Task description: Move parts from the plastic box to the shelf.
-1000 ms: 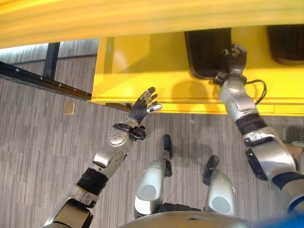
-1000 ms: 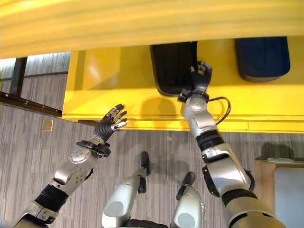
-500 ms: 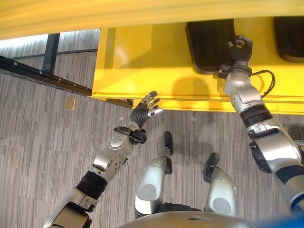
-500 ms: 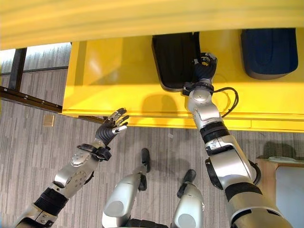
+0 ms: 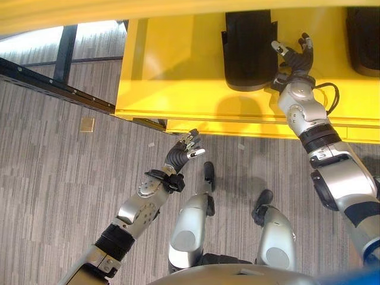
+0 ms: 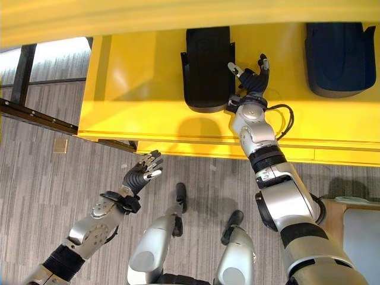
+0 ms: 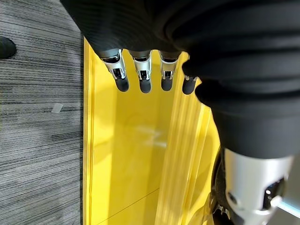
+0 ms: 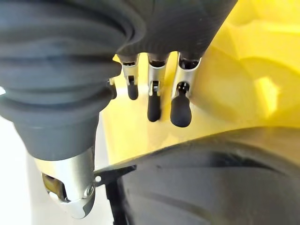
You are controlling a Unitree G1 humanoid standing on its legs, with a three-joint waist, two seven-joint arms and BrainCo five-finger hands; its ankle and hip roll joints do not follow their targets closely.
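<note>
A black moulded part (image 5: pixel 249 50) lies flat on the yellow shelf (image 5: pixel 172 77). My right hand (image 5: pixel 294 56) is open with its fingers spread, just off the part's right side, apart from it. In the right wrist view its straight fingers (image 8: pixel 180 105) point over the yellow surface, with the black part (image 8: pixel 211 183) close below them. A dark blue part (image 6: pixel 339 56) lies farther right on the same shelf. My left hand (image 5: pixel 183 151) hangs open and empty over the floor, in front of the shelf's front edge; its fingers (image 7: pixel 143 77) are straight.
A yellow upper shelf edge (image 5: pixel 89 12) runs across the top. A black metal frame bar (image 5: pixel 53 89) crosses the floor at the left, with a small tan square (image 5: pixel 86 124) near it. A pale grey thing on a tan surface (image 6: pixel 359 234) shows at the lower right.
My right hand has come off the black part and spread its fingers beside it. My left hand has drawn back from the shelf's edge. The camera has shifted.
</note>
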